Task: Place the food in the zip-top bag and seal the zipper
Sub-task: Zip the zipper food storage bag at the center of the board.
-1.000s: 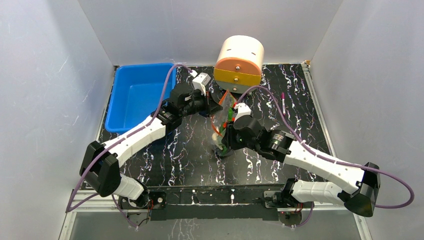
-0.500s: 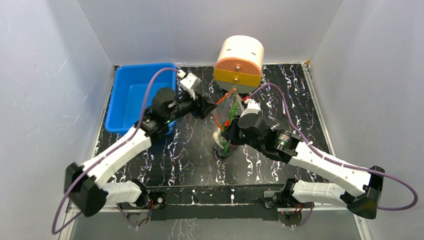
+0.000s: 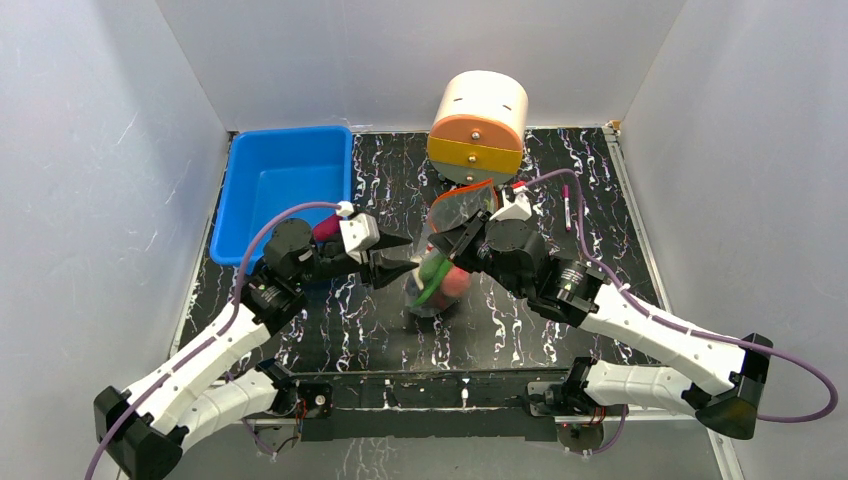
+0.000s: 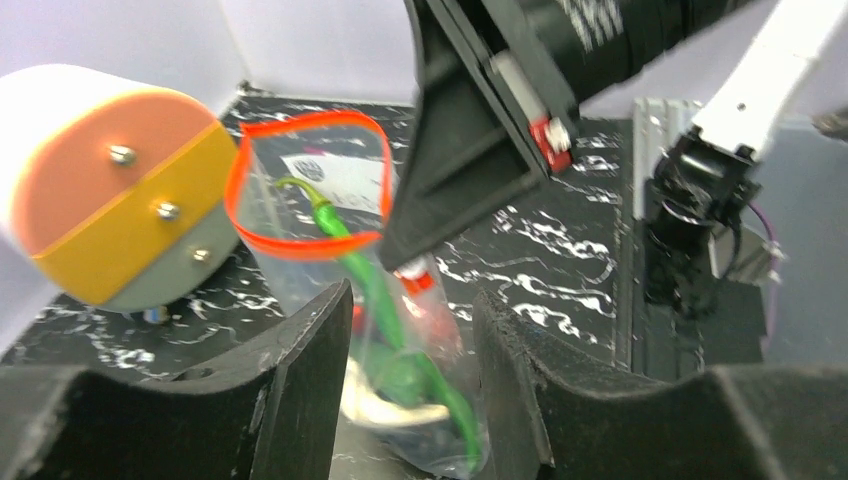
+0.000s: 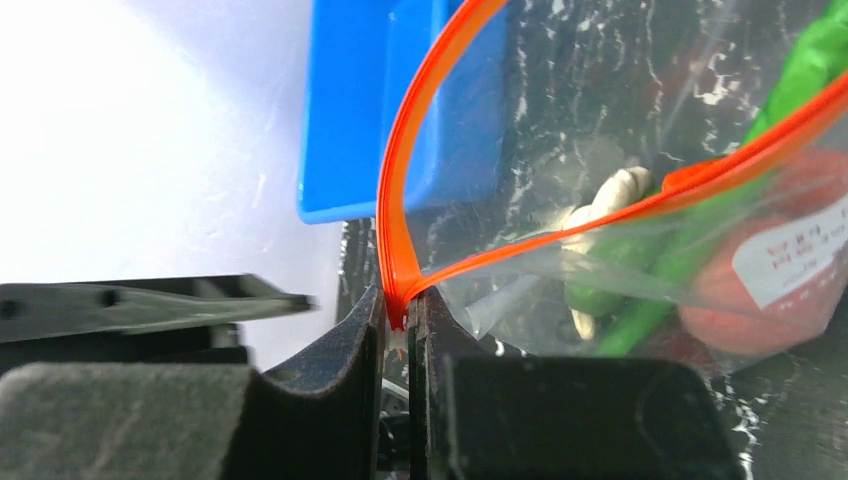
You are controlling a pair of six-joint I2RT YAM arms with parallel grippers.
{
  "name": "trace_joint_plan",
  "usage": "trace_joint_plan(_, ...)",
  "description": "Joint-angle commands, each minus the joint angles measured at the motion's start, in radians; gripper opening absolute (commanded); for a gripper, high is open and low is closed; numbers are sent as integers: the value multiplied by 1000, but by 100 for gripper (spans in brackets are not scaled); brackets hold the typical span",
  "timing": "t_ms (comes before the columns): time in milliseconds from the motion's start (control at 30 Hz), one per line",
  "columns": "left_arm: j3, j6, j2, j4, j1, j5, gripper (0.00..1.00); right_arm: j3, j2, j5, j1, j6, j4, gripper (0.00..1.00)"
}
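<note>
Left pincer [image 3: 407,263] closes in on the bag, jaws half-open, empty. Right pincer [image 5: 402,312] stays clamped on the zipper [image 5: 398,200], dangling the zip-top bag [image 4: 395,345] mid-table. Food [image 3: 446,283] is inside, mouth gaping, so sealing looks next.

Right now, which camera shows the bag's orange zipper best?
The left wrist view: the zipper shows as a whole open loop. The right wrist view shows one end close up, pinched in the right gripper; from above it is small, partly hidden.
</note>
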Motion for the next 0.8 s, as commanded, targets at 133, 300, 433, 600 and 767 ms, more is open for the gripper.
trace_joint_plan(133,-49,-2,81,143,0,71,44,-3,-22,15,5,97,173,0)
trace_joint_plan(300,-71,-34,150,236,0,66,35,-35,-28,19,5,124,196,0)
trace_joint_plan(433,-76,-74,190,281,-1,41,39,-41,-31,18,5,131,210,0)
trace_joint_plan(600,-82,-99,231,336,-3,35,32,-49,-33,11,5,130,215,1)
trace_joint_plan(767,-72,-96,244,328,-3,46,4,-74,-54,10,5,131,223,8)
